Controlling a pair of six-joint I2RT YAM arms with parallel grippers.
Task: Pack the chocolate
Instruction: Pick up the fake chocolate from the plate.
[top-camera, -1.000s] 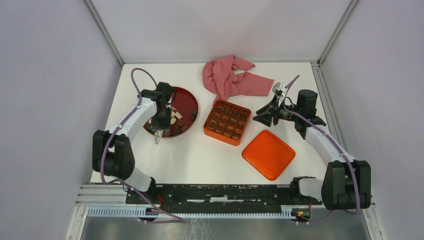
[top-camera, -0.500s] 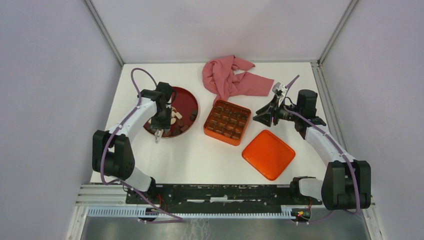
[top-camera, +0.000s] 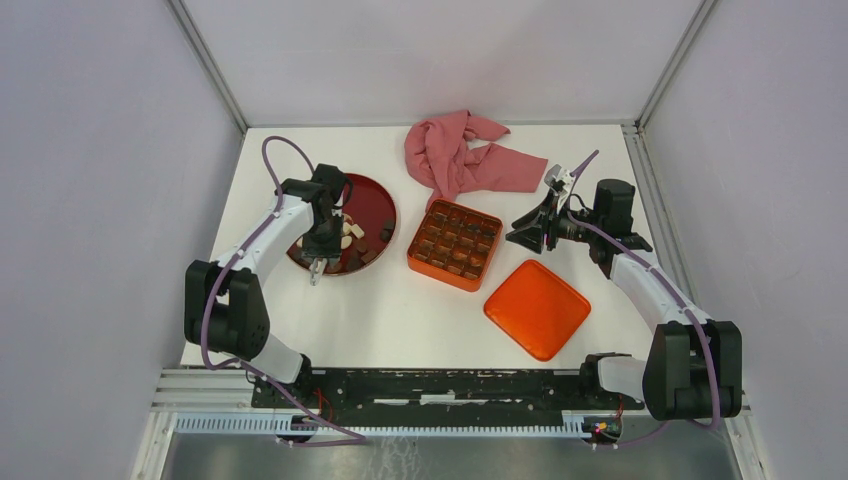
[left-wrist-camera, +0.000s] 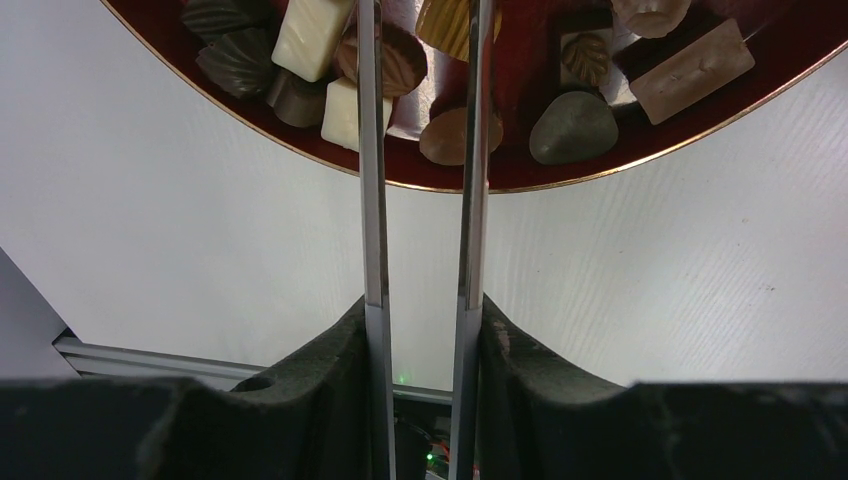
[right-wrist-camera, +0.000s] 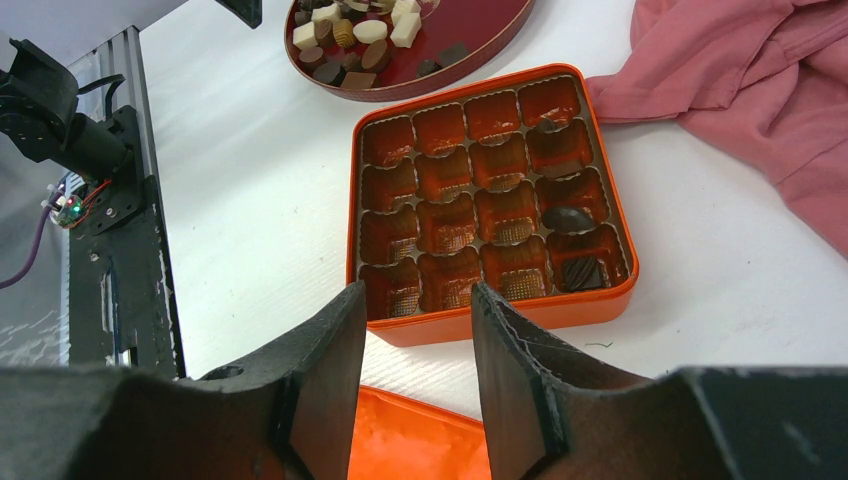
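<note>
My left arm: it stretches away from its base, then folds back at the wrist, so my left claw (top-camera: 316, 268) hangs pointing down over the near rim of the plate (top-camera: 374, 203), left of the tin (right-wrist-camera: 500, 322).
Left claw's grip: the two thin fingers (left-wrist-camera: 372, 200) stand a narrow gap apart. Their tips run off my wrist view, so I cannot tell whether they pinch anything.
My right arm: the elbow is folded and my right claw (top-camera: 512, 238) is held above the table (top-camera: 400, 310), just right of the tin and aimed at it.
Right claw's grip: spread apart, nothing between the fingers.
Chocolate (left-wrist-camera: 574, 127): mostly on the plate left of the tin, with dark, tan and cream pieces mixed. Four dark pieces sit in the tin's cells on the cloth side.
Lid (top-camera: 537, 308): near-right of the tin, just beside it.
Cloth (top-camera: 460, 155): crumpled behind the tin.
</note>
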